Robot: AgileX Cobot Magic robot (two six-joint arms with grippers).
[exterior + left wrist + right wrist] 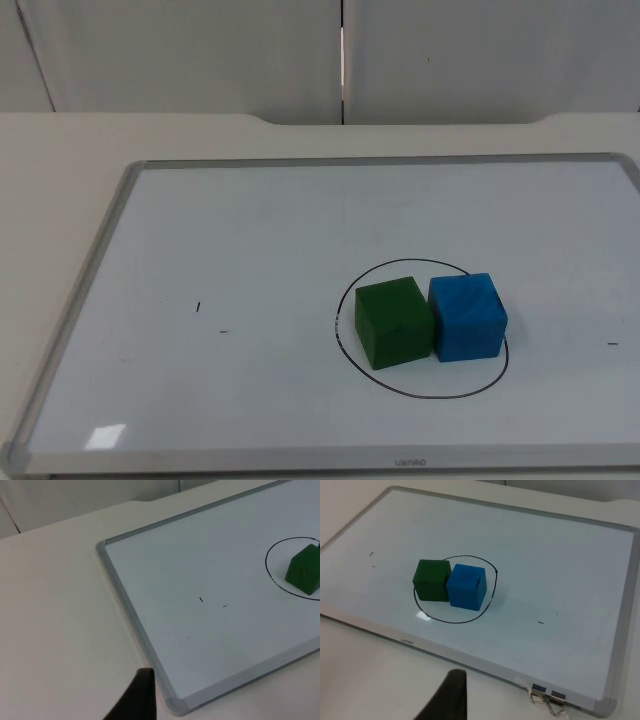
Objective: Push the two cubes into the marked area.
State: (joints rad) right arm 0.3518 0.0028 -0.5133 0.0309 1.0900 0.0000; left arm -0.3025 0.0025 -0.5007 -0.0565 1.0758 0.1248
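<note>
A green cube (393, 322) and a blue cube (467, 316) stand side by side, touching, on a whiteboard (250, 240). A black hand-drawn circle (420, 393) runs around them. The green cube (432, 579) lies inside the line; the blue cube (466, 586) has its right side at the line. Part of the green cube (304, 571) and of the circle (270, 572) appears in the left wrist view. My left gripper (137, 695) hangs over bare table off the board's front left corner. My right gripper (451, 695) hangs over the table before the board's front edge, well back from the cubes.
The whiteboard has a grey frame (95, 270) raised slightly above the white table (60, 160). Two metal binder clips (547, 699) sit at its front right corner. Small pen marks (198, 307) dot the board's left part. The grey partition wall (200, 50) closes the far side.
</note>
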